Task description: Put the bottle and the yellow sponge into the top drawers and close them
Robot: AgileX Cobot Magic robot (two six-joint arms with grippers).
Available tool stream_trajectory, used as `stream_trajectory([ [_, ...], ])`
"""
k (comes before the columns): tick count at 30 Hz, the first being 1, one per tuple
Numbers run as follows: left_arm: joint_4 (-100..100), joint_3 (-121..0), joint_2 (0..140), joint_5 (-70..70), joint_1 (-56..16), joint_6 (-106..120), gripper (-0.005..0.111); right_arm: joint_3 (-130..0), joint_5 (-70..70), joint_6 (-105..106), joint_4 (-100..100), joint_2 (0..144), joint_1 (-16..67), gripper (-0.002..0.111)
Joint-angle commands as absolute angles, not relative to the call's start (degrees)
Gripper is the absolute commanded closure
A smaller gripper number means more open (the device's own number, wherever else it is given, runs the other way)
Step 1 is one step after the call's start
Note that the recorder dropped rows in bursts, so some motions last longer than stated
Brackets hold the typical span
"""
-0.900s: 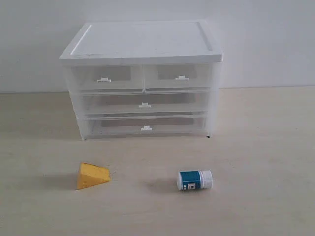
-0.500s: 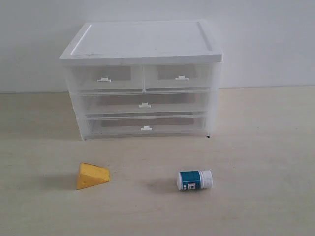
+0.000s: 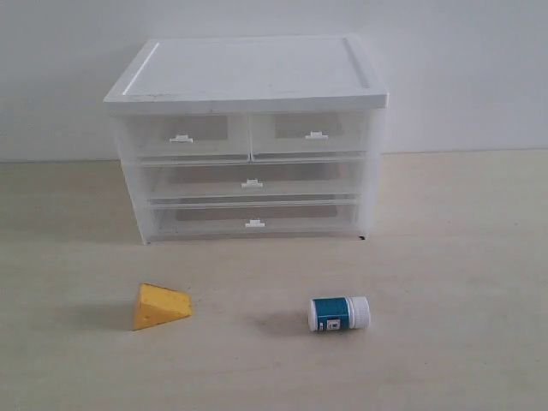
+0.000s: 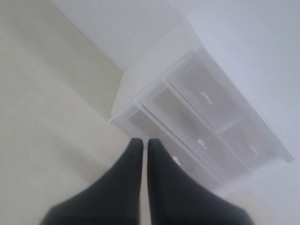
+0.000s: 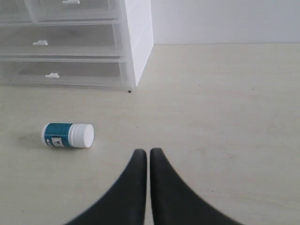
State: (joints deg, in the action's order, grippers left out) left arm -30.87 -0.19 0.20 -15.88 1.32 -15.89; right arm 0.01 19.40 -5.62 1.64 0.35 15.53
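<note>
Bottle: white with a teal label, lying on its side at the lower right-centre of the exterior frame, cap pointing toward the right edge, resting on the pale tabletop.

Yellow sponge: wedge-shaped, sitting at the lower left of the same frame, well apart from the bottle.

Left top drawer and right top drawer: translucent, side by side in the upper middle of the frame, both sitting shut, each showing a small white tab handle.

Cabinet: white, standing behind both loose items and housing two full-width drawers below the top pair, also shut.

Left tool: dark fingers pressing together, gripping nothing, hanging in front of the cabinet.

Right tool: fingers likewise meeting, empty, hovering over bare tabletop, with the bottle lying near but apart from it.
</note>
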Motion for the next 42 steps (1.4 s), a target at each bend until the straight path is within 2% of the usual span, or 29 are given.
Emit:
stream_trajectory([
  [1,-31.77,0.0,0.0,-13.23,1.39,-16.22,0.103,0.0,19.08,-5.53,1.99,0.0,15.33,0.108],
  [6,-35.15,0.0,0.0,-11.87,1.39,-13.59,0.103,0.0,19.08,-5.53,1.99,0.0,15.33,0.108],
  [12,-50.57,-2.01,0.0,-7.92,1.39,8.94,0.103,0.0,19.08,-5.53,1.99,0.0,15.33,0.108],
  [20,-87.97,-10.03,8.78,-19.6,1.39,55.54,0.103,0.0,19.08,-5.53,1.99,0.0,15.33,0.108],
  [24,-99.04,-13.73,15.61,-26.88,1.39,71.63,0.103,0.0,19.08,-5.53,1.99,0.0,15.33,0.108],
  [27,-99.95,-16.25,22.99,-27.96,1.39,73.19,0.103,0.0,19.08,-5.53,1.99,0.0,15.33,0.108],
  [31,-99.95,-19.61,35.87,-39.69,1.39,79.77,0.103,0.0,19.08,-5.53,1.99,0.0,15.33,0.108],
  [35,-99.95,-23.63,45.58,-43.41,1.39,84.53,0.103,0.0,18.52,-5.28,2.54,0.0,15.33,0.108],
  [37,-99.95,-25.15,52.49,-43.84,1.39,86.11,0.103,0.0,16.36,-3.41,3.64,0.0,15.33,0.108],
  [42,-99.95,-26.14,58.3,-43.07,1.39,91.1,0.103,0.0,5.99,-3.03,3.64,0.0,15.33,0.108],
])
